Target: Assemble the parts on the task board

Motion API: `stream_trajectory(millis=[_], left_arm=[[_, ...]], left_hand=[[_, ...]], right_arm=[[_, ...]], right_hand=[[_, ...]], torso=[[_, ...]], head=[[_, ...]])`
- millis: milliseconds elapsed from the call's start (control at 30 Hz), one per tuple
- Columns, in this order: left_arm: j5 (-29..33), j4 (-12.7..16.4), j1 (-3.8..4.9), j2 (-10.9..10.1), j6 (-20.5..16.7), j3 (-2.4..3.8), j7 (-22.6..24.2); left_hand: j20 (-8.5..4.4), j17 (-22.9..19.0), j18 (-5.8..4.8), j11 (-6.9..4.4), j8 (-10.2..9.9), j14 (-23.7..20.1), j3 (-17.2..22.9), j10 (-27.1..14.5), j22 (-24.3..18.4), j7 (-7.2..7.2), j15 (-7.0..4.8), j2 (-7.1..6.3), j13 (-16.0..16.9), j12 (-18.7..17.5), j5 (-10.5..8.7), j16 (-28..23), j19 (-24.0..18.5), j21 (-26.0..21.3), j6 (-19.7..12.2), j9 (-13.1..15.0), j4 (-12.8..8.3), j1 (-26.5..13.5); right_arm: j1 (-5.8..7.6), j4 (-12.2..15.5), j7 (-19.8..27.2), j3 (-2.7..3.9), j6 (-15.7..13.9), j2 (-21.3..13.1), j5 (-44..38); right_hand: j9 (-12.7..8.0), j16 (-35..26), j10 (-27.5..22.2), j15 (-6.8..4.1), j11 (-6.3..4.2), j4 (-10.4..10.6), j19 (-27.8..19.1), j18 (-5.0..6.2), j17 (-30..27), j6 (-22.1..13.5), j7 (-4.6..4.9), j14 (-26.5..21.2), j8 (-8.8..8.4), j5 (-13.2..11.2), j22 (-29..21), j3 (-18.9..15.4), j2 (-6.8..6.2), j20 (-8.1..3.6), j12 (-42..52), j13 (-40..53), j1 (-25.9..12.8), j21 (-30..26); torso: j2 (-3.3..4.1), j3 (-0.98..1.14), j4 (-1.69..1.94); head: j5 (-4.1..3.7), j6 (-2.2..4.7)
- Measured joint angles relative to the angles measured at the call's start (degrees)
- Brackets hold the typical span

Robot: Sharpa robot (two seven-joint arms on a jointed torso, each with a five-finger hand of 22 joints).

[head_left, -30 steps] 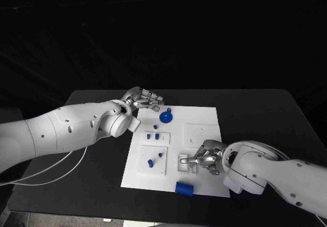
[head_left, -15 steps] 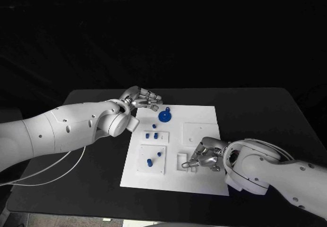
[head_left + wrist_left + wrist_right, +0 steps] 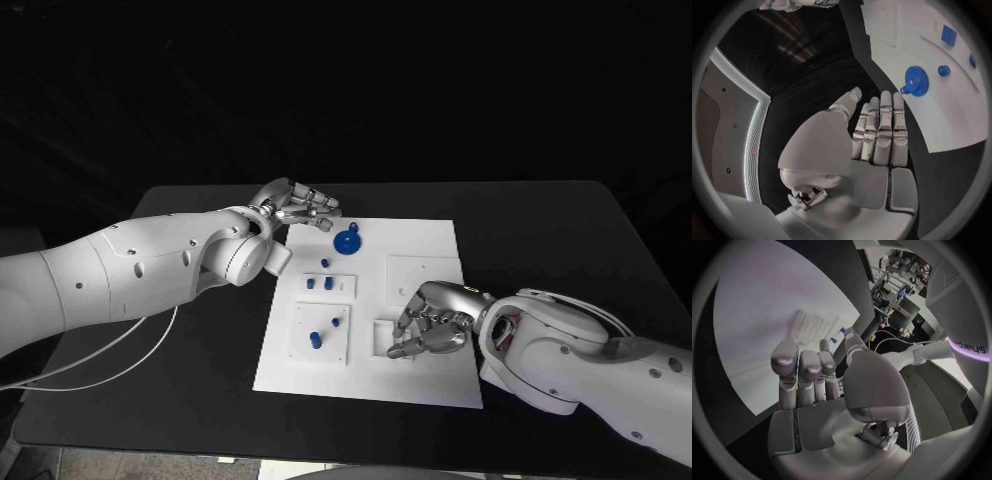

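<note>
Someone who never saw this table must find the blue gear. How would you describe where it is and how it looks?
Start at the task board, the white plate in the middle of the black table. Go to its far end, beside the left hand, which hovers at the far left corner. The blue gear lies flat there: a round toothed disc, clearly wider than the other blue parts, which are small pegs, most of them nearer the robot.

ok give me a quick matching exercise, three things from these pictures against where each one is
Things:
1. blue gear
2. left hand
3. right hand

Places:
a. over the board's near right part, fingers pointing down
b. lying on the far end of the task board
c. at the board's far left corner, holding nothing

Pairs: 1-b, 2-c, 3-a
</note>
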Motion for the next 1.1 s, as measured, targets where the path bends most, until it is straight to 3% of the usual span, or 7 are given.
stream_trajectory(millis=[533,767,900,1100], left_arm=[[0.0,0.1,0.00,-0.1,0.0,-0.01,0.1],[0.0,0.1,0.00,-0.1,0.0,-0.01,0.2],[0.0,0.0,0.00,-0.1,0.0,-0.01,0.2],[0.0,-0.6,0.00,-0.1,0.0,-0.02,0.5]], left_hand=[[0.00,0.0,0.00,0.00,0.0,0.0,0.0,0.0,0.0,0.00,0.00,0.00,0.0,0.0,0.00,0.0,0.0,0.0,0.0,0.0,0.0,0.0],[0.00,0.0,0.00,0.00,0.0,0.0,0.0,0.0,0.0,0.00,0.00,0.00,0.0,0.0,0.00,0.0,0.0,0.0,0.0,0.0,0.0,0.0],[0.00,0.0,0.00,0.00,0.0,0.0,0.0,0.0,-0.1,0.00,0.00,0.00,0.0,0.0,0.00,0.0,0.0,0.0,0.0,0.0,0.0,0.0],[0.00,0.2,-0.01,-0.05,0.0,0.3,0.0,0.0,-0.1,0.00,0.06,0.00,0.0,0.0,0.00,0.0,0.4,0.0,0.0,0.0,0.0,0.0]], right_arm=[[-0.14,0.0,2.7,0.02,-0.2,-1.0,-2.9],[-0.15,-0.9,2.8,0.21,-0.8,-1.2,-2.9],[-0.16,-2.2,2.8,0.69,-1.6,-1.6,-2.1],[-0.14,-4.9,3.0,2.57,-3.0,-2.4,1.0]], right_hand=[[-0.1,0.0,0.0,0.01,0.00,0.0,0.0,0.00,0.0,0.0,0.00,0.0,0.00,0.3,0.0,0.0,0.00,0.00,0.2,0.0,0.0,0.2],[-0.1,0.0,0.0,0.01,0.00,2.1,0.0,0.00,-0.1,0.0,-0.01,0.0,0.00,0.7,0.0,-0.1,-0.38,0.00,0.2,-0.1,-0.4,0.2],[-0.1,0.0,0.0,0.01,0.00,3.4,0.0,0.00,-0.1,0.0,-0.01,0.0,0.00,1.0,0.0,-0.4,-0.38,0.00,0.2,-0.1,-0.4,0.2],[-0.1,0.0,0.2,0.01,0.21,4.9,0.0,0.00,-0.2,0.0,-0.01,0.0,0.00,1.0,0.0,-0.5,-0.61,0.00,0.9,0.3,-0.6,0.2]], torso=[[-0.01,-0.07,0.04],[-0.01,-0.07,0.04],[-0.03,-0.07,0.04],[-0.03,-0.03,0.03]], head=[[-0.68,0.80],[-1.14,1.32],[-1.58,1.65],[-2.44,2.33]])
